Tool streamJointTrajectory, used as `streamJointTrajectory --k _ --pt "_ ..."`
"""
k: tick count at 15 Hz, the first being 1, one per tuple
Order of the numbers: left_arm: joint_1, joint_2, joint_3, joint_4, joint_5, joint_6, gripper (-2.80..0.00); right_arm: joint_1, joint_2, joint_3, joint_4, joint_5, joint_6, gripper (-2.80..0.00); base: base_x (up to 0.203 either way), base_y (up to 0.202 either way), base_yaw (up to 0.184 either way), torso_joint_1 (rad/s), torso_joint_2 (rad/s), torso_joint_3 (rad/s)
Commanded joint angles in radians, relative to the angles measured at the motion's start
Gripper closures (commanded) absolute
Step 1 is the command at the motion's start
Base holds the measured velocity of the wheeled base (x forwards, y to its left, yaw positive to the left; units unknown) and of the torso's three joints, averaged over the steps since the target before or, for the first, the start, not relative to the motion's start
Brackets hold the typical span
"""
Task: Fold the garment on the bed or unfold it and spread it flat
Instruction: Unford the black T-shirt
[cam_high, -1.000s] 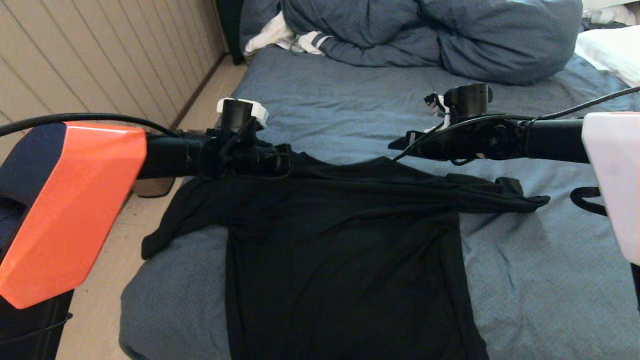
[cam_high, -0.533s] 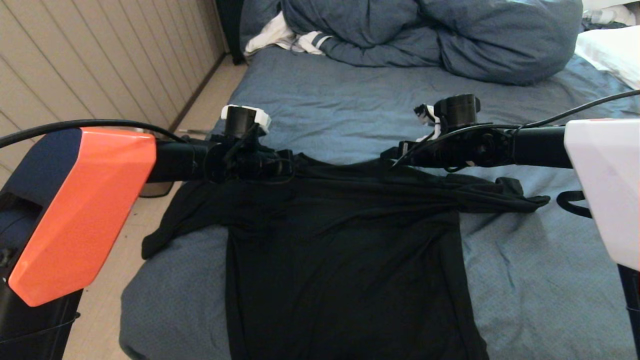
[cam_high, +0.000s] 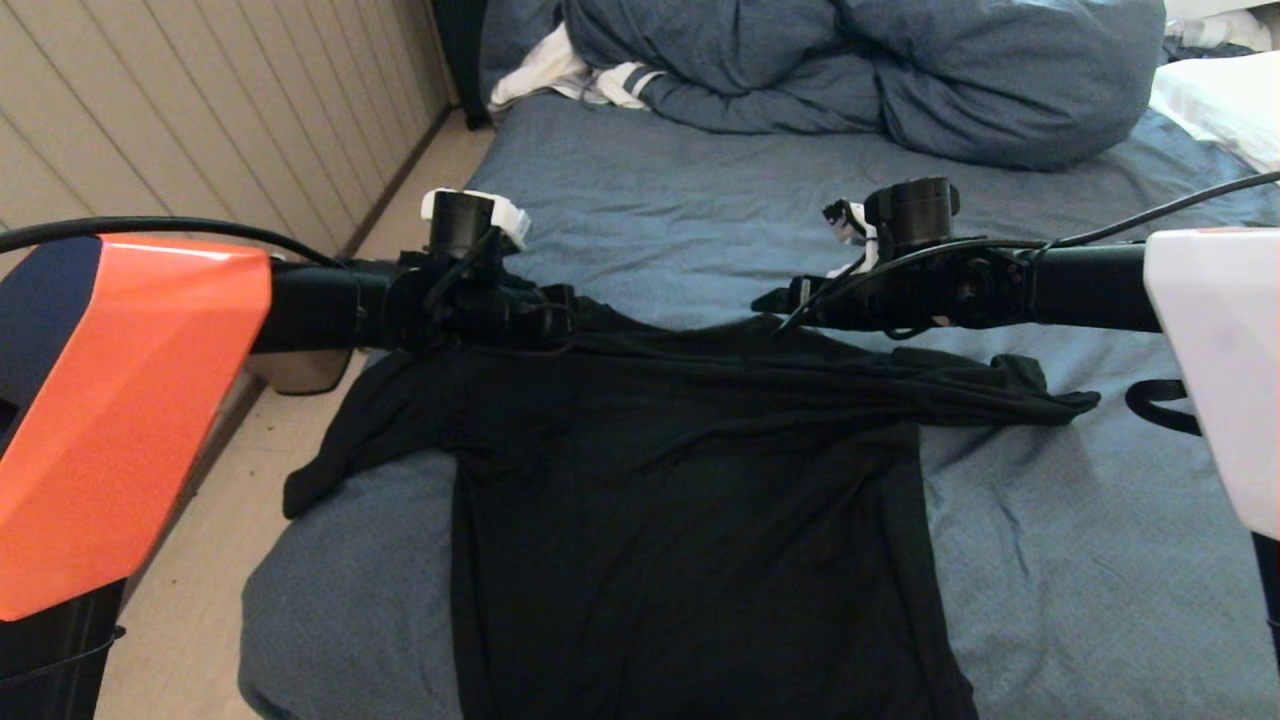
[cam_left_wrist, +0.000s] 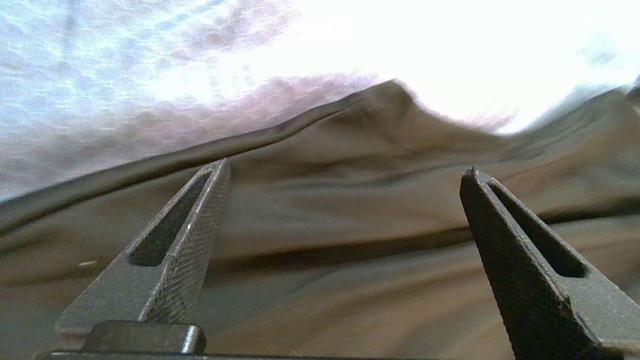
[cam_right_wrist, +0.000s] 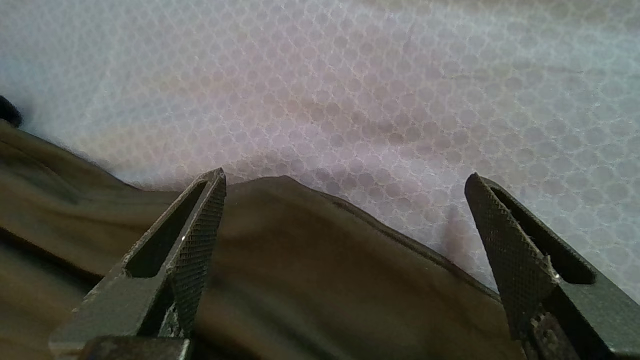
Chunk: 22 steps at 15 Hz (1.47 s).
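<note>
I had the black T-shirt lying plain side up on the bed, its far edge bunched. My left gripper and right gripper both stood wide, holding nothing, over that edge. My worry was the far sleeve: rolled into a rope, it could stay twisted, and a careless pinch might catch the sheet too.

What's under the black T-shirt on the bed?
The black T-shirt lies plain side up on the slate-blue sheet, which shows all around it. The sheet directly beneath is covered, so anything else under there is hidden.
</note>
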Motion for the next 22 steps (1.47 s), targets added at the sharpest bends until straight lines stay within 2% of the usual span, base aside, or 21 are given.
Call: streamJointTrajectory --k 1,2,5,6,10,14,15,18,22 --pt "0.001 -0.009 0.027 -0.022 0.047 0.063 -2.8 0.01 -0.018 0.014 0.001 0.0 -0.001 -2.8 0.0 0.0 0.0 0.0 0.0 0.0" --pt "0.0 -0.004 0.035 -0.052 0.069 0.09 -2.8 0.013 -0.021 0.02 0.001 -0.001 -0.003 -2.8 0.0 0.0 0.0 0.0 0.0 0.0" --pt "-0.009 0.009 0.103 -0.187 0.111 0.222 -2.8 0.011 -0.03 0.054 -0.002 -0.004 -0.006 -2.8 0.0 0.0 0.0 0.0 0.0 0.0" --pt "-0.009 0.021 0.11 -0.21 0.128 0.236 -2.8 0.011 -0.03 0.064 -0.003 -0.003 -0.005 -2.8 0.0 0.0 0.0 0.0 0.0 0.0" --pt "-0.01 0.031 0.158 -0.262 0.139 0.244 -2.8 0.016 -0.039 0.083 -0.002 -0.004 -0.008 -2.8 0.0 0.0 0.0 0.0 0.0 0.0" --pt "-0.017 0.036 0.163 -0.267 0.136 0.241 -2.8 0.016 -0.032 0.124 -0.005 -0.004 -0.032 -2.8 0.0 0.0 0.0 0.0 0.0 0.0" --pt "-0.017 0.036 0.166 -0.267 0.136 0.239 -2.8 0.015 -0.035 0.14 -0.005 -0.004 -0.041 0.0 0.0 0.0 0.0 0.0 0.0 0.0" --pt "-0.017 0.04 0.165 -0.267 0.133 0.236 -2.8 0.008 -0.029 0.169 -0.008 -0.004 -0.065 0.0 0.0 0.0 0.0 0.0 0.0 0.0" --pt "-0.017 0.063 0.16 -0.298 0.136 0.229 -2.8 0.008 0.017 0.125 -0.02 -0.008 -0.075 0.0 0.0 0.0 0.0 0.0 0.0 0.0"
